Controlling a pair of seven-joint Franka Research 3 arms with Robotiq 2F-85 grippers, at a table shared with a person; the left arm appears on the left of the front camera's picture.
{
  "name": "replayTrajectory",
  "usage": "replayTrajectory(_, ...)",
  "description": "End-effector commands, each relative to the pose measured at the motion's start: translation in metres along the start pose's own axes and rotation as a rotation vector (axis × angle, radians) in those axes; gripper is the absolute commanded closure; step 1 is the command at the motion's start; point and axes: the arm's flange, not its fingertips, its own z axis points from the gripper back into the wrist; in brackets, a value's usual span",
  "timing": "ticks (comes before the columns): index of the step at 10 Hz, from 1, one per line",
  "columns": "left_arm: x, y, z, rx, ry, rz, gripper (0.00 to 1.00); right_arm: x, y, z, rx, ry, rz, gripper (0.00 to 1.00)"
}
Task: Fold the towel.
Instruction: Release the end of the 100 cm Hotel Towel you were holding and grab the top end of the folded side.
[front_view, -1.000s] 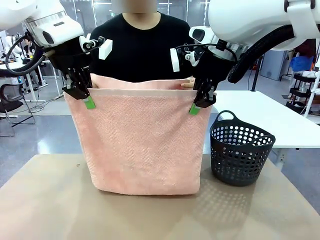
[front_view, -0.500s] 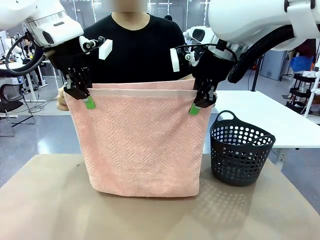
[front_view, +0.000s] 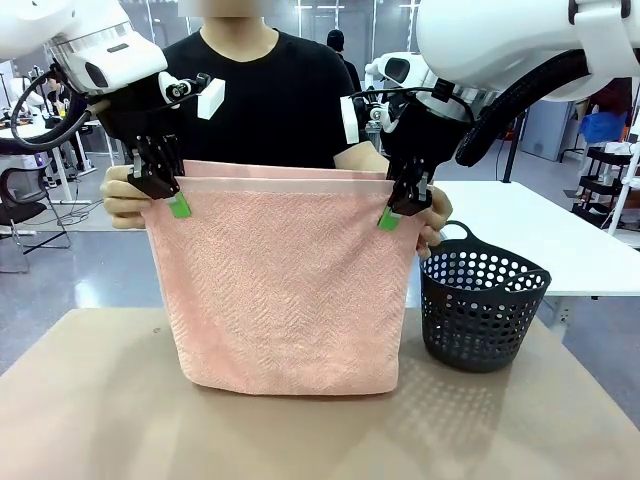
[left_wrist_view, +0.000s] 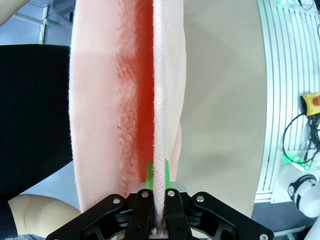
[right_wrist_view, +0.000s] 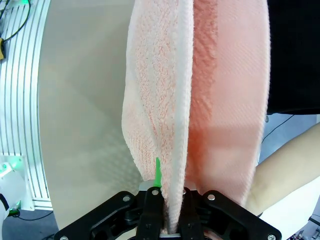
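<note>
At the bottom of the front view the tan table (front_view: 100, 420) is stretching across the frame. The towel (front_view: 285, 290) is hanging above its middle as a doubled pink sheet, with its folded lower edge coming down to the tabletop. A pale plain band is running along the top of the near layer.

At the towel's upper left corner the left gripper (front_view: 165, 195) is pinching that near layer, with a green pad (front_view: 179, 206) showing against the cloth. At the upper right corner the right gripper (front_view: 400, 208) is pinching the same layer in the same way. In each wrist view the black fingers are pressing together at the bottom edge on the near layer alone. The far layer is running alongside it, parted from it by a shadowed gap.

Right of centre, a dark perforated basket (front_view: 482, 300) is standing upright on the table, near the towel's right edge but apart from it.

Behind the grippers, a hand at the left of the frame (front_view: 122, 195) is curling shut at the far layer's corner. A hand at the right of the frame (front_view: 435, 215) is curling its fingers beside the right gripper at the other corner. Whether either one is actually gripping cloth I cannot tell.

Farthest back, the person (front_view: 270, 95) in a black top is standing at the upper middle.
</note>
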Motion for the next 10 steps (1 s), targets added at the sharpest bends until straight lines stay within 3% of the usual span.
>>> replayTrajectory(1,0.0002,-0.0002,0.0006,0.003,0.004,-0.002,1.00,-0.0002,0.0005,-0.0003,0.002,0.005,0.002,1.00)
replayTrajectory(9,0.0004,-0.0002,0.0000,0.000,0.000,-0.001,0.98,-0.0002,0.0005,-0.0003,0.002,0.005,0.002,1.00)
replayTrajectory(10,-0.0005,0.0006,0.0032,0.021,-0.021,-0.003,0.62,0.0004,0.0000,0.0005,-0.001,-0.001,0.001,0.84)
